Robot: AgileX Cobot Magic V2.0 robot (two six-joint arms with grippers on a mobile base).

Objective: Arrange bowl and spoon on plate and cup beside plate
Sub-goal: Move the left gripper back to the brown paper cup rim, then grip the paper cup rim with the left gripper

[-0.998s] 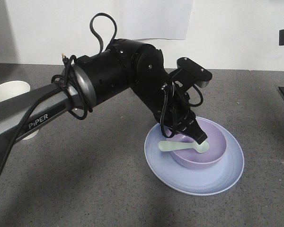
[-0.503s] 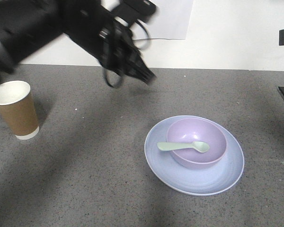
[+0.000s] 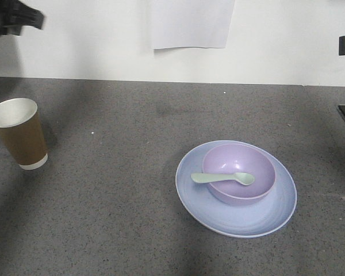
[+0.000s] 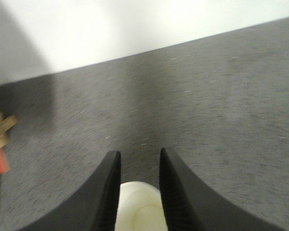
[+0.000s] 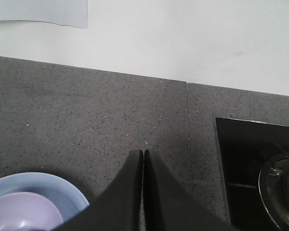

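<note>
Lavender bowl (image 3: pixel 239 180) is sitting on the plate (image 3: pixel 236 221), the spoon (image 3: pixel 222 178) lying across its rim, so that part looks done. Farther left, well apart from the plate, the cup (image 3: pixel 18 133) is standing upright, waiting to be brought beside it. Left gripper (image 4: pixel 139 190) is hovering jaws apart over the cup's white mouth, likely lining up a grasp; right gripper (image 5: pixel 143 192) is idling, jaws pressed together.

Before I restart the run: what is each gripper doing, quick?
Left gripper: open, holding nothing; the cup sits below it.
Right gripper: shut, holding nothing.
</note>
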